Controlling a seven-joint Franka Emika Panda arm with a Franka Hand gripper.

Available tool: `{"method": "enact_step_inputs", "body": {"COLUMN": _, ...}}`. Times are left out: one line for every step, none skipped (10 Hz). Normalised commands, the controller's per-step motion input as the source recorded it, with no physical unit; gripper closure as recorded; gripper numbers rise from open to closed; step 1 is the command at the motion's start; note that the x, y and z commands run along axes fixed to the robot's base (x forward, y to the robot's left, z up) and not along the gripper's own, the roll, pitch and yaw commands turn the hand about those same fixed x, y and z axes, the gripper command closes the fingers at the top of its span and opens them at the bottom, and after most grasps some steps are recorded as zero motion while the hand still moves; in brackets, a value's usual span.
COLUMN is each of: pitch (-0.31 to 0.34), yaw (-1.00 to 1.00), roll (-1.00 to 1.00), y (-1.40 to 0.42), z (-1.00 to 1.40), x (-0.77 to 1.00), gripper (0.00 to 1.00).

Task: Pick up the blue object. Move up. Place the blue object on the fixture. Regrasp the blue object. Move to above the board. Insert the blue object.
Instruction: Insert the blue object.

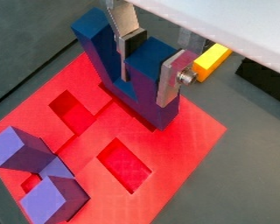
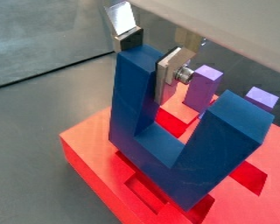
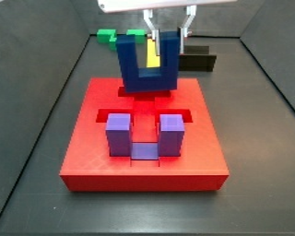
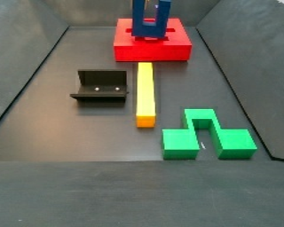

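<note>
- The gripper [image 1: 146, 63] is clamping one prong of the blue object [image 2: 166, 131], holding it directly below itself, over the board [image 3: 144, 157]; whether its base is touching the board cannot be told.
- The block is looking rigid, smooth and light, so a flat-sided prong is probably offering the surest hold.
- It is standing upright, prongs pointing up toward the gripper, base down.
</note>
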Motion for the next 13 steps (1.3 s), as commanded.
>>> {"method": "enact_step_inputs", "body": {"pitch": 0.000, "yaw": 0.00, "roll": -0.15, "y": 0.00, "z": -0.03, "x": -0.07, "gripper": 1.00}}
{"method": "enact_step_inputs", "body": {"pitch": 0.000, "yaw": 0.00, "roll": -0.13, "y": 0.00, "z": 0.00, "x": -0.06, "gripper": 1.00}}
{"method": "enact_step_inputs", "body": {"pitch": 0.000, "yaw": 0.00, "roll": -0.19, "y": 0.00, "z": 0.00, "x": -0.04, "gripper": 1.00}}
{"method": "enact_step_inputs", "body": {"pitch": 0.000, "yaw": 0.00, "roll": -0.16, "y": 0.00, "z": -0.01, "x": -0.07, "gripper": 1.00}}
{"method": "enact_step_inputs", "body": {"pitch": 0.023, "yaw": 0.00, "roll": -0.07, "y": 0.00, "z": -0.01, "x": -0.07, "gripper": 1.00}}
{"method": "enact_step_inputs", "body": {"pitch": 0.043, "yaw": 0.00, "roll": -0.07, "y": 0.00, "z": -0.03, "x": -0.09, "gripper": 1.00}}
{"method": "enact_step_inputs", "body": {"pitch": 0.000, "yaw": 0.02, "roll": -0.11, "y": 0.00, "z": -0.07, "x": -0.17, "gripper": 1.00}}
{"method": "enact_step_inputs", "body": {"pitch": 0.000, "yaw": 0.03, "roll": -0.11, "y": 0.00, "z": -0.05, "x": -0.18, "gripper": 1.00}}
{"method": "enact_step_inputs", "body": {"pitch": 0.000, "yaw": 0.00, "roll": -0.08, "y": 0.00, "z": 0.00, "x": -0.16, "gripper": 1.00}}
{"method": "enact_step_inputs", "body": {"pitch": 0.000, "yaw": 0.00, "roll": -0.08, "y": 0.00, "z": 0.00, "x": -0.16, "gripper": 1.00}}
{"method": "enact_step_inputs", "body": {"pitch": 0.000, "yaw": 0.00, "roll": -0.09, "y": 0.00, "z": 0.00, "x": -0.14, "gripper": 1.00}}
{"method": "enact_step_inputs", "body": {"pitch": 0.000, "yaw": 0.01, "roll": -0.07, "y": 0.00, "z": 0.00, "x": -0.09, "gripper": 1.00}}
{"method": "enact_step_inputs", "body": {"pitch": 0.000, "yaw": 0.03, "roll": -0.03, "y": -0.09, "z": -0.02, "x": 0.00, "gripper": 1.00}}
